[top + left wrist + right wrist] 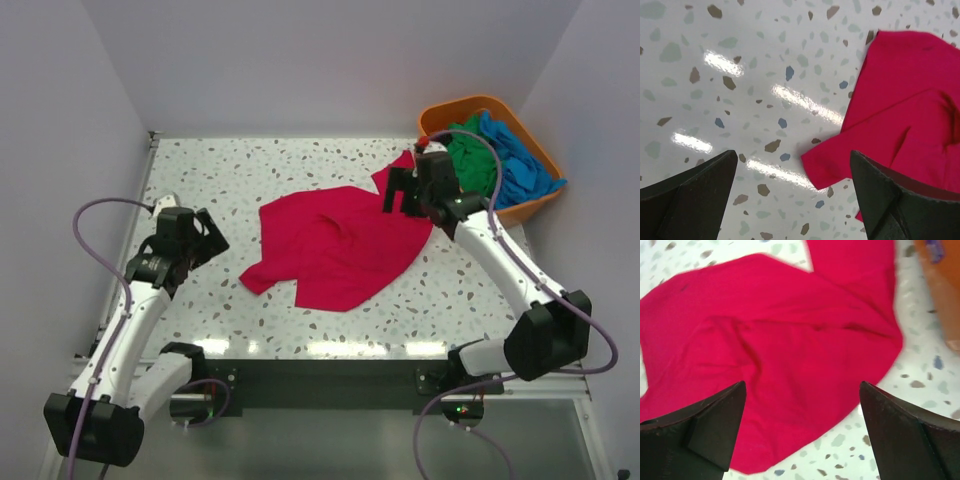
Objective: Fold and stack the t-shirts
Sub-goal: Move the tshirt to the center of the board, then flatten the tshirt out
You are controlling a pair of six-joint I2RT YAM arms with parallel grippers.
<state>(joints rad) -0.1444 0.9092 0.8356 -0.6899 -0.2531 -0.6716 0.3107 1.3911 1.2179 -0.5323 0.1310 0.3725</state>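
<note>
The crimson red t-shirt (335, 245) lies crumpled and spread on the speckled table (250, 170), in the middle. The green t-shirt (472, 160) and the bright blue t-shirt (520, 165) lie bunched in the orange basket (478, 104) at the back right. My right gripper (400, 192) is open and empty above the red shirt's right upper edge; the red shirt (785, 355) fills the right wrist view between the spread fingers (715, 425). My left gripper (213, 238) is open and empty to the left of the shirt; its wrist view shows a red sleeve corner (840, 160) on the table.
The orange basket stands at the table's back right corner, against the right wall. White walls close the table on the left, back and right. Purple cables loop from both arms. Bare tabletop (740, 100) lies left of the red shirt.
</note>
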